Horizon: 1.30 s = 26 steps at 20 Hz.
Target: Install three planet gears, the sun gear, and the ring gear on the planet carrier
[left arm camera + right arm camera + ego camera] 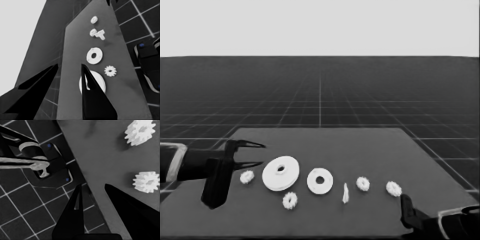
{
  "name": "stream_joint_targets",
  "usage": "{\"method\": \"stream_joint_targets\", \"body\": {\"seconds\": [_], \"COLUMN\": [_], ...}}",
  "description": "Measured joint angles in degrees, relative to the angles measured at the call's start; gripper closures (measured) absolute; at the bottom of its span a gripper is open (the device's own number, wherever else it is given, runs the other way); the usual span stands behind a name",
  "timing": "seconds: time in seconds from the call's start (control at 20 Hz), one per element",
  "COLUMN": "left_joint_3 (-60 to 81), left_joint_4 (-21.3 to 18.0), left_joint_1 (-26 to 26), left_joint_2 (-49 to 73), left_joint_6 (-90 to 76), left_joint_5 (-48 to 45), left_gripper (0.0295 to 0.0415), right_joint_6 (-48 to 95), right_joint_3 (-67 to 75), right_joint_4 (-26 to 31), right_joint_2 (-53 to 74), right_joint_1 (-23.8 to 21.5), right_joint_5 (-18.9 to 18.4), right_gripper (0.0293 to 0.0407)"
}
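Four planet gears (290,200) lie loose along the table (370,145); one larger round part (280,173) beside one smaller round part (320,181); left gripper (260,154) and right gripper (93,191) both spread, empty.

Table (370,150): dark, matt, smooth flat surface.
Larger round part (280,173): white, matt, plastic-looking, smooth.
Smaller round part (320,181): white, matt, smooth.
Gears (146,181): white, matt, toothed edges.
Left gripper (258,154) fingers (93,100): black, matt, smooth.
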<state>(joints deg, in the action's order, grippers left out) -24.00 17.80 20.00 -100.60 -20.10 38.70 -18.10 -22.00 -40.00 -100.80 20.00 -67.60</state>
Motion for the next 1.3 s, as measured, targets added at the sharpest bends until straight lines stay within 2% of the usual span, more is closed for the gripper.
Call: {"method": "stream_joint_targets", "body": {"seconds": [0.05,0.1,0.15,0.2,0.25,0.3,0.35,0.4,0.45,0.55,0.7,0.8,0.9,1.2,1.3], "left_joint_3": [4.1,2.5,1.4,0.9,-7.7,-20.4,-32.9,-42.8,-49.8,-57.7,-61.8,-66.7,-69.6,-71.2,-71.2], "left_joint_4": [-4.2,-2.5,-1.5,-0.9,16.3,12.5,3.6,-2.6,-6.4,-10.0,-11.5,-7.1,-6.0,-5.5,-5.5], "left_joint_1": [-4.0,-2.6,-1.6,-1.1,-13.6,-17.1,-17.9,-18.4,-18.7,-19.1,-19.3,-26.8,-29.4,-30.5,-30.5], "left_joint_2": [0.2,0.1,0.1,0.1,1.7,-5.6,-12.8,-17.4,-20.4,-23.8,-25.5,-28.1,-29.6,-30.4,-30.4], "left_joint_6": [0.1,0.1,0.1,0.0,27.7,48.5,56.5,59.4,60.3,60.3,59.9,58.6,57.8,57.3,57.3], "left_joint_5": [2.8,1.7,1.0,0.6,17.6,32.1,37.9,40.2,41.4,42.8,43.4,37.5,35.4,34.3,34.2], "left_gripper": [0.0415,0.0414,0.0396,0.0364,0.032,0.0306,0.0313,0.032,0.0323,0.0325,0.0326,0.0326,0.0326,0.0326,0.0397], "right_joint_6": [0.2,0.1,0.1,0.0,0.0,0.0,0.0,0.0,0.0,0.0,0.0,0.0,0.0,0.0,0.0], "right_joint_3": [3.0,1.7,0.9,0.4,0.2,0.0,0.0,-0.1,-0.1,-0.1,-0.2,-0.2,-0.2,-0.2,-0.2], "right_joint_4": [4.3,2.6,1.5,0.9,0.5,0.3,0.2,0.1,0.1,0.0,0.0,0.0,0.0,0.0,0.0], "right_joint_2": [-0.8,-0.5,-0.3,-0.1,-0.1,-0.1,0.0,0.0,0.0,0.0,0.0,0.0,0.0,0.0,0.0], "right_joint_1": [3.1,1.9,1.3,0.9,0.6,0.5,0.4,0.4,0.4,0.3,0.3,0.3,0.3,0.3,0.3], "right_joint_5": [1.3,0.8,0.4,0.3,0.1,0.1,0.0,0.0,0.0,0.0,0.0,0.0,0.0,0.0,0.0], "right_gripper": [0.0407,0.0392,0.0363,0.0332,0.032,0.0317,0.0316,0.0315,0.0315,0.0315,0.0315,0.0315,0.0315,0.0315,0.0315]}}
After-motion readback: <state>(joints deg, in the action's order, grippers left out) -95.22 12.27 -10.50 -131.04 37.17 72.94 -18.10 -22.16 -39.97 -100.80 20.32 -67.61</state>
